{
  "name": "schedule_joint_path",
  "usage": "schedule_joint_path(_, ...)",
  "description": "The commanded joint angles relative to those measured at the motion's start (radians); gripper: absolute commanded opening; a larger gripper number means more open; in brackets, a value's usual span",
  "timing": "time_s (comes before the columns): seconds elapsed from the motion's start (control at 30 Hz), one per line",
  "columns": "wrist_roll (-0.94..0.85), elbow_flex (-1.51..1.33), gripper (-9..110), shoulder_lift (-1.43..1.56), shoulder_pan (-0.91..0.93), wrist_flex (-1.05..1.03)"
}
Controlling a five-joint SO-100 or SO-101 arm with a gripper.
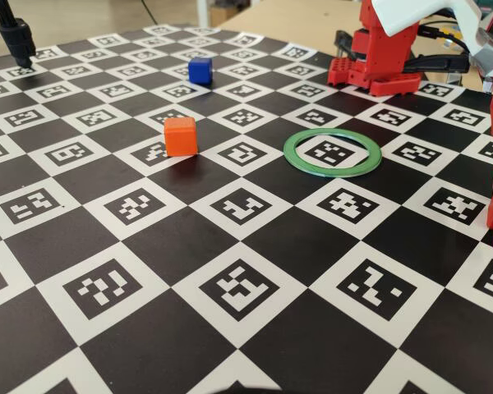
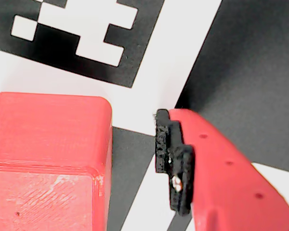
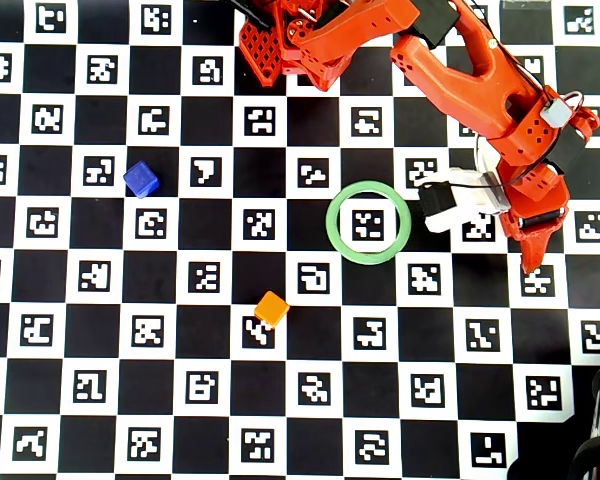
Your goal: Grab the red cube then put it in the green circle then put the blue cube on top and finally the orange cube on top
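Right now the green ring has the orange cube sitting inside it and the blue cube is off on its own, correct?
Not quite. The green ring is empty, only checkerboard showing through it. The orange cube sits outside it on the board, as the overhead view shows. The blue cube is indeed off on its own.

Overhead view: we log the ring point(image 3: 332, 222) lying flat on the board point(image 3: 285, 398), right of centre, with one board square inside it. The far cube point(image 3: 141, 179) sits well left of the ring, slightly above it in this view. The near cube point(image 3: 272, 308) sits lower left of the ring, between the two but closer to the ring. The arm's base point(image 3: 315, 40) stands at the top edge; the arm runs down the ring's right side, and the gripper point(image 3: 533, 262) is right of the ring, clear of it.

Wrist view: a third cube point(image 2: 48, 159) rests on the board left of one finger point(image 2: 231, 183), not touching it.
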State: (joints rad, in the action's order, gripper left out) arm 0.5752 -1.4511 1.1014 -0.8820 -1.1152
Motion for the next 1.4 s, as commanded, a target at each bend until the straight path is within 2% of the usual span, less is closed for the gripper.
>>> schedule_joint_path(0.0,0.003,0.078,47,0.005,-0.003,-0.003)
schedule_joint_path(0.43,0.021,0.112,47,-0.02,-0.002,-0.011)
schedule_joint_path(0.9,-0.032,0.064,10,0.032,0.0,0.075)
schedule_joint_path(1.17,-0.021,-0.005,8,0.164,0.008,0.012)
schedule_joint_path(1.37,-0.048,0.072,8,0.258,0.018,-0.163)
